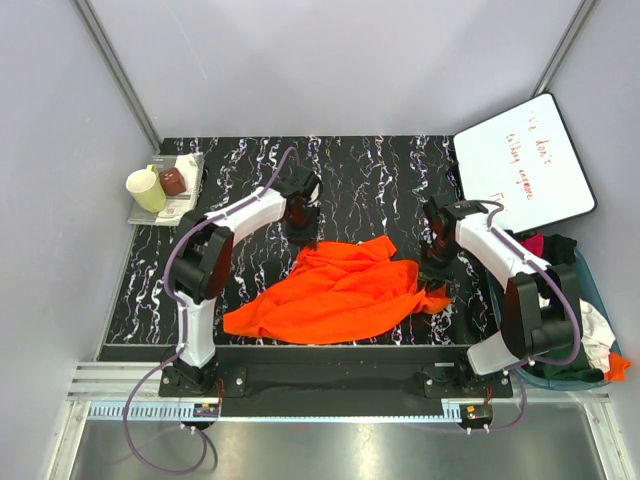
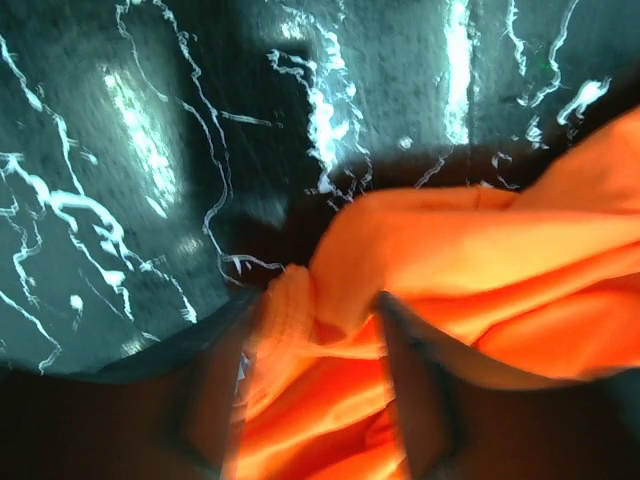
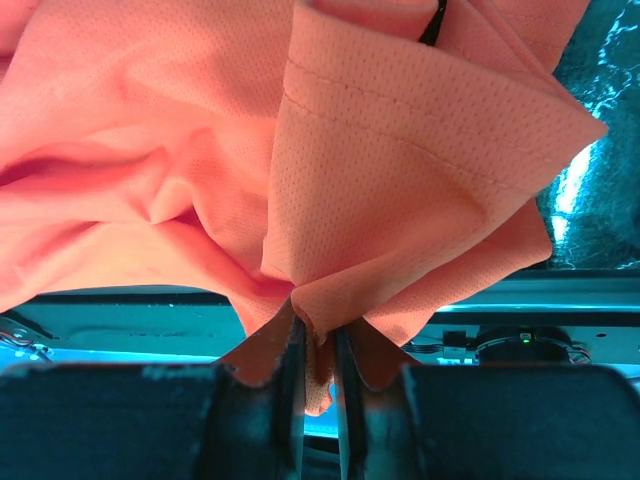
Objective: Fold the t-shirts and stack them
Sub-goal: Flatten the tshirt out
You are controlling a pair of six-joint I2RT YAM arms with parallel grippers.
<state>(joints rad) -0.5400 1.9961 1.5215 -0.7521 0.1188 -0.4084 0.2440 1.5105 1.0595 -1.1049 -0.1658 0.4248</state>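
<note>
A bright orange t-shirt point(image 1: 340, 290) lies crumpled in the middle of the black marbled table. My left gripper point(image 1: 300, 235) is at its far left edge. In the left wrist view its jaws point(image 2: 315, 300) stand open, with the orange fabric point(image 2: 480, 260) and a ribbed collar edge between the fingers point(image 2: 215, 400). My right gripper point(image 1: 437, 262) is at the shirt's right edge. In the right wrist view it point(image 3: 318, 325) is shut on a pinched fold of the orange shirt point(image 3: 200, 120), which hangs lifted from it. More shirts, white point(image 1: 598, 335), black point(image 1: 560, 245) and magenta-red point(image 1: 533, 243), lie heaped in a bin at right.
The bin point(image 1: 600, 295) stands off the table's right edge by the right arm. A white board point(image 1: 525, 165) with red handwriting leans at the back right. A tray point(image 1: 185, 190) with a pale cup point(image 1: 146, 189) and a dark red cup point(image 1: 173, 181) sits at the back left.
</note>
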